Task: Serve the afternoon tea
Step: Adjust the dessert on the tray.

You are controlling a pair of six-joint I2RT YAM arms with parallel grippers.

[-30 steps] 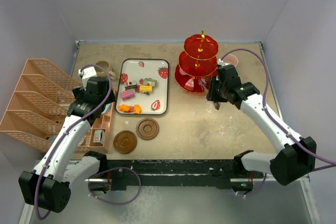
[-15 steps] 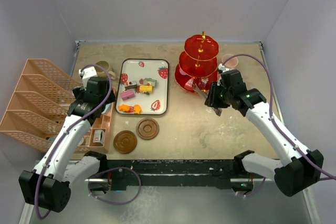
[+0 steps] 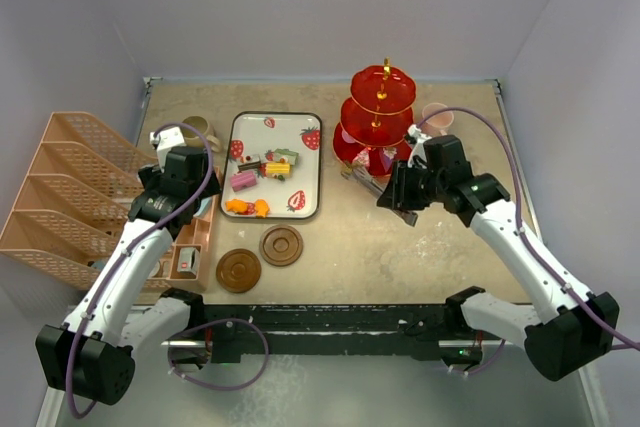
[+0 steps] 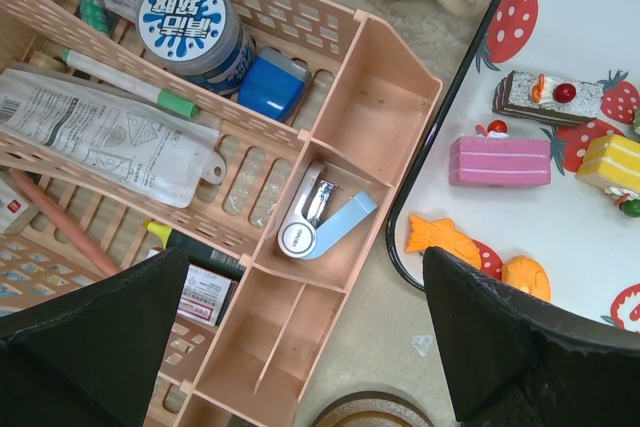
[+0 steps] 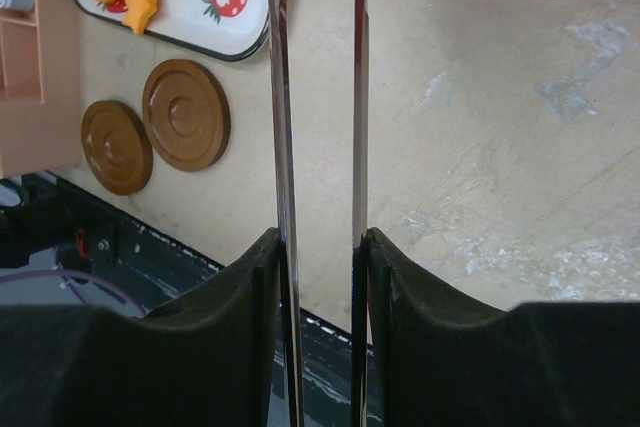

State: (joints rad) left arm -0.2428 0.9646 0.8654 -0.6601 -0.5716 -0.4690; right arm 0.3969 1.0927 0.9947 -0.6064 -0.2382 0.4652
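**On the worktop, most of the tea is yet to be served**

Beside the red 3-tier stand [image 3: 378,127], our right hand [image 5: 320,242] is closed on the tweezers [image 5: 282,127]. Both metal arms sit pinched between its pads, with a gap between them. The tips run out of the wrist view, so we cannot tell whether they carry anything.

We judge the serving under way. Some sweets [image 3: 262,182] lie on the strawberry tray [image 3: 305,175]. Several more already lie on the stand's lowest tier. The 2 coasters [image 3: 282,245] sit bare near the front edge. The olive mug [image 3: 197,131] stands at the back beside the tray, and the pink mug [image 3: 437,117] stands to the right of the stand. Moving the remaining sweets and setting the mugs on the coasters looks like what is left.

From above, the tweezers point from the right hand toward the tray and stop short of it, so the sweets lie apart from that hand. Our left hand [image 4: 305,277] is wide open and empty above the pink organiser [image 4: 370,107], just beside the tray.
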